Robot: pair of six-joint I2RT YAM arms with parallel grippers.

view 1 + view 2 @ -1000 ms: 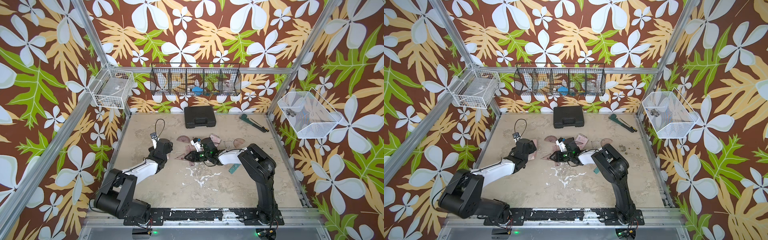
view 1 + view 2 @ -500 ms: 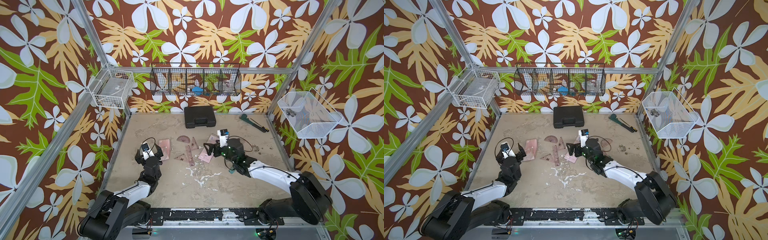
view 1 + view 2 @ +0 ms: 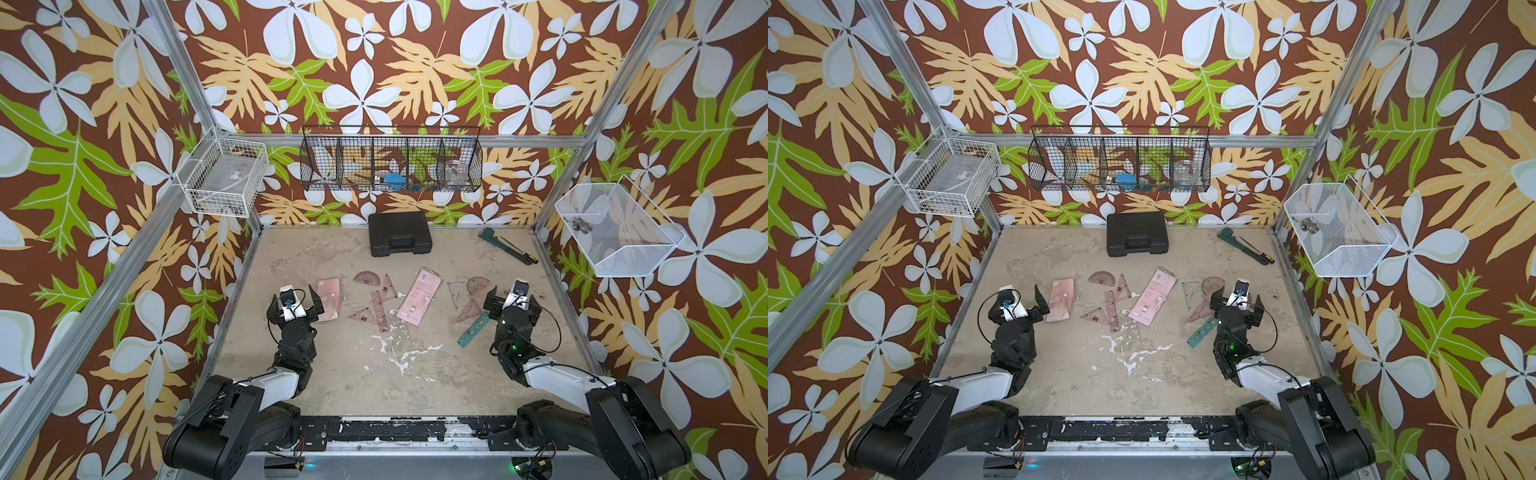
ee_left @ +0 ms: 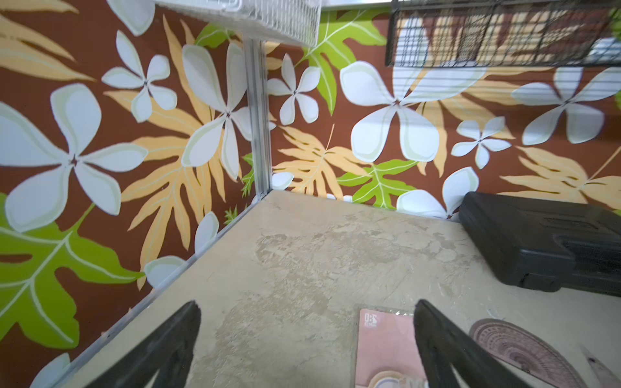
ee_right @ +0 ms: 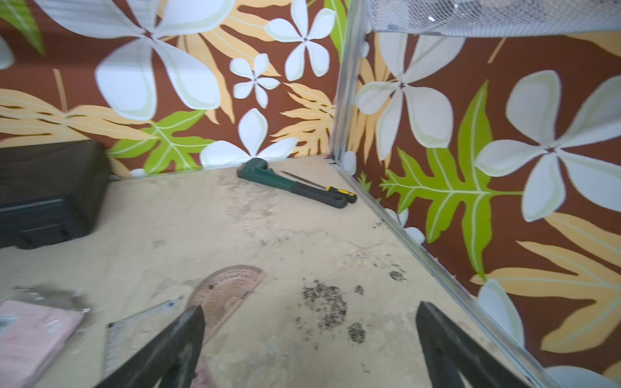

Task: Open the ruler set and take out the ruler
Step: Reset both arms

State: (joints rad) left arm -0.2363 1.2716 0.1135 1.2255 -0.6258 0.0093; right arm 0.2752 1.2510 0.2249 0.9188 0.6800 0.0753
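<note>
Two pink ruler set packets lie flat on the table, one (image 3: 328,300) beside my left gripper (image 3: 293,301) and one (image 3: 419,301) in the middle. Loose pink pieces lie between them: a straight ruler (image 3: 378,311), a protractor (image 3: 366,277) and triangles. A green ruler (image 3: 473,330) lies just left of my right gripper (image 3: 513,301). Both grippers hover open and hold nothing. In the left wrist view the near packet (image 4: 383,349) lies on the table below, beside one finger of the left gripper. In the right wrist view the right gripper (image 5: 311,322) is over bare table beside a protractor (image 5: 228,289).
A black case (image 3: 399,233) stands at the back wall, and a green wrench (image 3: 505,245) with a screwdriver lies at the back right. Wire baskets (image 3: 390,160) hang on the walls. A clear triangle (image 3: 456,291) and a pink triangle (image 3: 469,309) lie near the right gripper.
The right arm has pulled back from the middle of the table to its right side. Both grippers have opened wide. The ruler pieces and packets lie spread apart.
</note>
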